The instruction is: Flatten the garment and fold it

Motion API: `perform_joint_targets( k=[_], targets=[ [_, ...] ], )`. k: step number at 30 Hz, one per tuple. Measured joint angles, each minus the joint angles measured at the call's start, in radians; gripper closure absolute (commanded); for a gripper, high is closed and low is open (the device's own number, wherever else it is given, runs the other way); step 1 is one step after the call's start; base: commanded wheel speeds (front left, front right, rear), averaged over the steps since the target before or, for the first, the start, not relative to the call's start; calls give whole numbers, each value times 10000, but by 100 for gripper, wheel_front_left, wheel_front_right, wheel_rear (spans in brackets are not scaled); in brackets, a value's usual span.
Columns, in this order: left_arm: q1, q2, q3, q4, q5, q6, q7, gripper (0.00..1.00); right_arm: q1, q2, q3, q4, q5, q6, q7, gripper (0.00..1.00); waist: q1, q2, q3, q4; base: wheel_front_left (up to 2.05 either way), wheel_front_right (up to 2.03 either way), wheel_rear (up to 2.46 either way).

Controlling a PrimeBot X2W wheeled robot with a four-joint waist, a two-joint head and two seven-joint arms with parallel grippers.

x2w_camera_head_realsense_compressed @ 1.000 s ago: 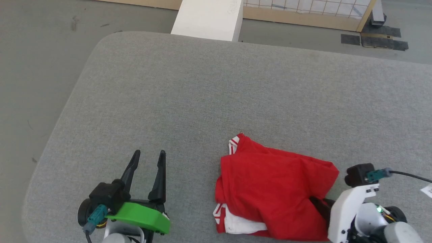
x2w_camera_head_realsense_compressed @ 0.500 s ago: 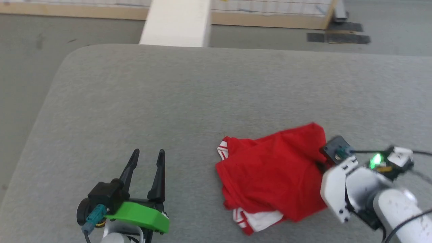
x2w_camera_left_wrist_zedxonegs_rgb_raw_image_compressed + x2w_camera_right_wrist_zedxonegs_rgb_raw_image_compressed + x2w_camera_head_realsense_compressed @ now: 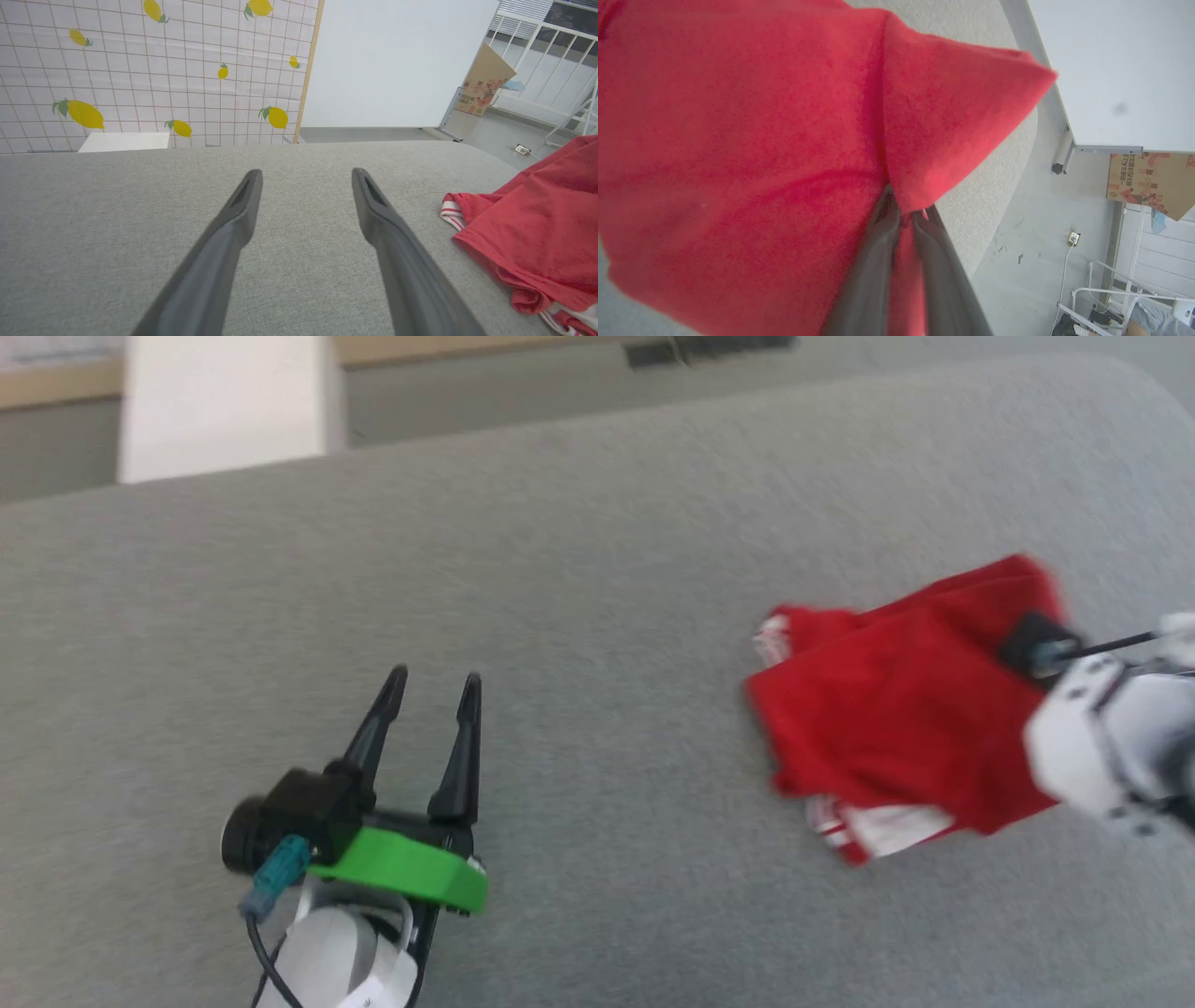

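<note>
The garment (image 3: 887, 728) is a red shirt with red-white striped trim, lying bunched on the right side of the grey table (image 3: 579, 541). A white sleeve peeks out at its near edge. My right gripper (image 3: 903, 215) is shut on a fold of the red cloth (image 3: 738, 140), which is raised into a peak. In the head view its pale wrist (image 3: 1088, 747) sits at the garment's right edge, fingers hidden by cloth. My left gripper (image 3: 435, 678) stands open over bare table, well to the left of the garment (image 3: 537, 224), holding nothing (image 3: 307, 173).
A white block (image 3: 224, 401) stands beyond the table's far edge. The left wrist view shows a lemon-patterned screen (image 3: 154, 70) and a cardboard box (image 3: 483, 79) beyond the table. The table's rounded edge (image 3: 1008, 154) lies close behind the gripped fold, with floor past it.
The right gripper has closed on the garment's right side and drawn that part up and away from me. The head camera has swung, shifting the whole picture. The left gripper stays open.
</note>
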Motion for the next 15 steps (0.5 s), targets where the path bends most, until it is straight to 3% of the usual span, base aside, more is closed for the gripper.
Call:
perform_joint_targets(
  k=[4, 15],
  targets=[
    [-345, 184, -165, -71, 58, -23, 0, 0, -170, -717, -360, 790, 224, 2, -514, 100, 0, 0, 610, -425, 0, 0, 0],
    [-1218, 694, -642, -385, 107, -25, 0, 0, -322, -1037, -2625, 4500, -541, 2, -3373, 100, 2, 0, 2385, -694, 0, 0, 0]
  ],
)
